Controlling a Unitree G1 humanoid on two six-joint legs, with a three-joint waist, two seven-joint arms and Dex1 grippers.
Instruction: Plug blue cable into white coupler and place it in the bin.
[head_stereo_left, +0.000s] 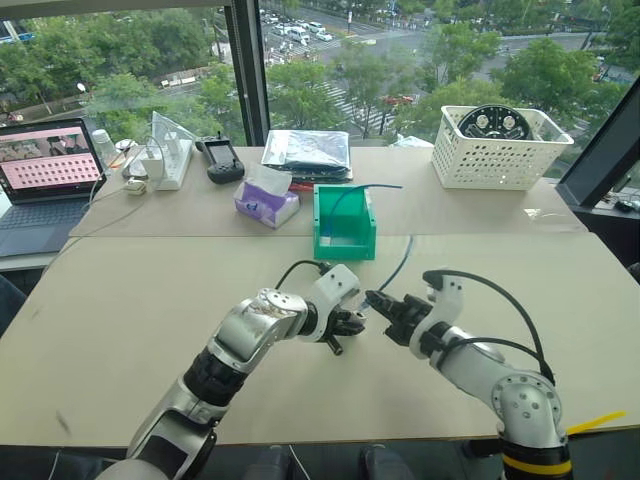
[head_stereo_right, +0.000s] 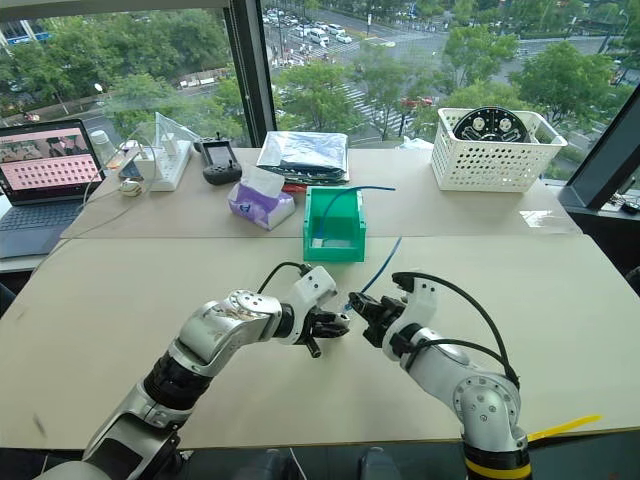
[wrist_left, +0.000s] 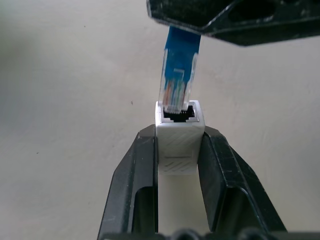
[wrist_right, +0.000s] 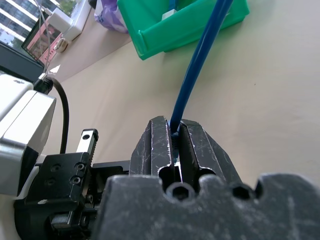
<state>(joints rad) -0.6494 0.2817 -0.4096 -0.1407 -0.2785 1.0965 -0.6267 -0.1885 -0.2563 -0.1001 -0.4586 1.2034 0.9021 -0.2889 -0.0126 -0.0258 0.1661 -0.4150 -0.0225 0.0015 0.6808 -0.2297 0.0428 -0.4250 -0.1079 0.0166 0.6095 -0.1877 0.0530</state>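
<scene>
1. The left gripper (wrist_left: 178, 150) squeezes the white coupler (wrist_left: 179, 137) between its two black fingers.
2. The right gripper (wrist_right: 175, 131) is clamped tight on the blue cable (wrist_right: 197, 60).
3. The cable's clear plug (wrist_left: 176, 95) sits right at the coupler's hole.
4. The green bin (head_stereo_left: 343, 222) stands on the table (head_stereo_left: 130, 300), just behind both grippers.

1. A beige table (head_stereo_left: 120, 330) is carrying everything, with a seam running across it.
2. Past the seam, a green bin (head_stereo_left: 345, 225), a purple tissue pack (head_stereo_left: 266, 203), a white lattice basket (head_stereo_left: 498, 150), a white power strip (head_stereo_left: 176, 163), a black controller (head_stereo_left: 223, 160) and a silver bag (head_stereo_left: 307, 150) are sitting on it.
3. A laptop (head_stereo_left: 45, 185) is standing open at its far left edge.
</scene>
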